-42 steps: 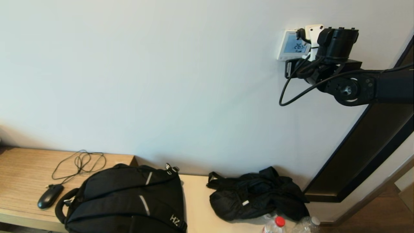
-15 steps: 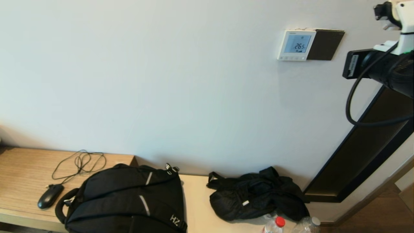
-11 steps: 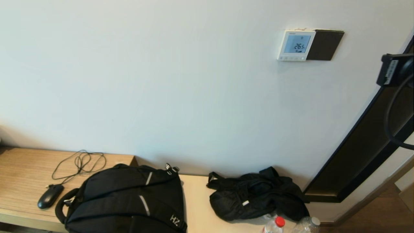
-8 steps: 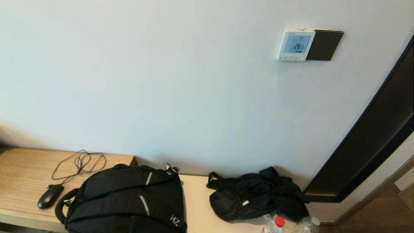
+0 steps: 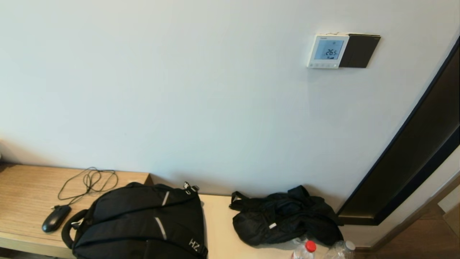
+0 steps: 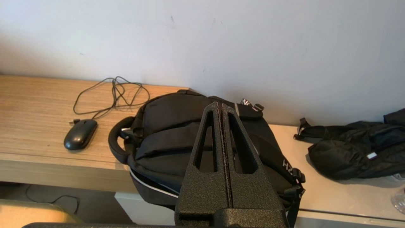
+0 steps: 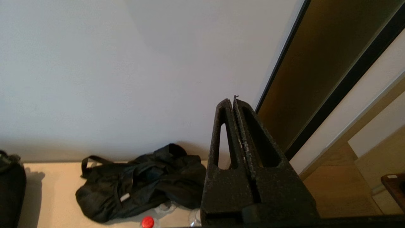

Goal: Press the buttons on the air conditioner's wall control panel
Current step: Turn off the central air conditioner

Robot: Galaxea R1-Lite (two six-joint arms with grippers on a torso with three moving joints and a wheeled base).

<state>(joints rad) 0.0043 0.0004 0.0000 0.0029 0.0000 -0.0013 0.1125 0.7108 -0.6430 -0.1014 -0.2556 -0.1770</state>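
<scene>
The white wall control panel (image 5: 327, 51) hangs high on the wall at the right, its pale blue screen showing 26.5. A row of tiny pale buttons (image 5: 322, 65) runs along its lower edge. Neither arm shows in the head view. My right gripper (image 7: 233, 101) is shut and empty, facing the wall beside the dark door frame, well away from the panel. My left gripper (image 6: 220, 106) is shut and empty, parked above the black backpack (image 6: 177, 139).
A dark brown plate (image 5: 359, 50) adjoins the panel on its right. A wooden shelf (image 5: 25, 194) holds a mouse (image 5: 55, 218) with cable and part of the backpack (image 5: 143, 219); a black bag (image 5: 284, 216) and two bottles (image 5: 305, 250) are on the cream surface beside it. A dark door frame (image 5: 413, 151) stands at right.
My right arm has pulled away from the panel, moved right, and left the head view. The panel still reads 26.5.
</scene>
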